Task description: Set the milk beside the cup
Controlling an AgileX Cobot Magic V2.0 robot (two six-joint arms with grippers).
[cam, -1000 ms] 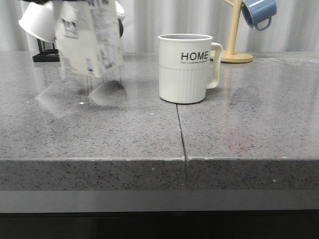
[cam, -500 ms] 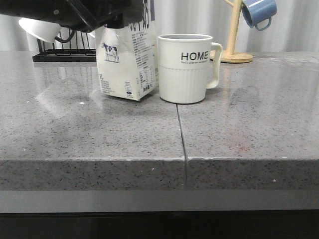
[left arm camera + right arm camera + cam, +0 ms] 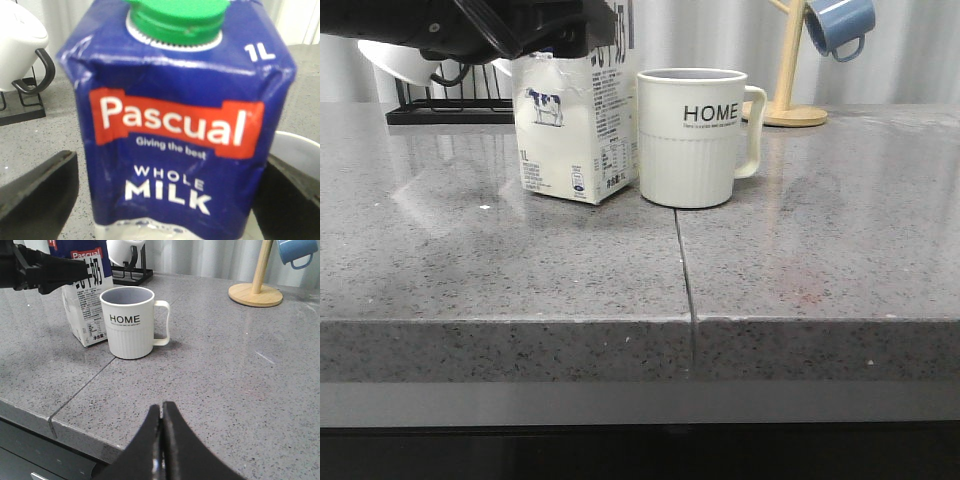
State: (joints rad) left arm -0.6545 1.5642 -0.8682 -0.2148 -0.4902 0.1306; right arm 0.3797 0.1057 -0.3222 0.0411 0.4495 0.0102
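Note:
The milk point(image 3: 575, 130), a white carton with a blue top and a cow picture, stands upright on the grey counter, just left of the cup point(image 3: 692, 135) and almost touching it. The cup is a cream mug marked "HOME" with its handle to the right. My left gripper point(image 3: 170, 160) reaches in from the left and is open around the carton's blue top band, with one fingertip point(image 3: 60, 170) at each side. My right gripper point(image 3: 161, 407) is shut and empty, well above counter height in front of the cup point(image 3: 131, 322). The milk also shows in the right wrist view point(image 3: 85, 315).
A black rack point(image 3: 450, 105) holding white mugs point(image 3: 395, 60) stands behind the milk at the back left. A wooden mug tree point(image 3: 790, 70) with a blue mug point(image 3: 840, 25) stands at the back right. A seam point(image 3: 685, 270) runs through the counter from the cup to the front edge.
My left arm swung the carton in from the upper left and set it down beside the cup. Since half a second ago the carton has straightened from a slight tilt.

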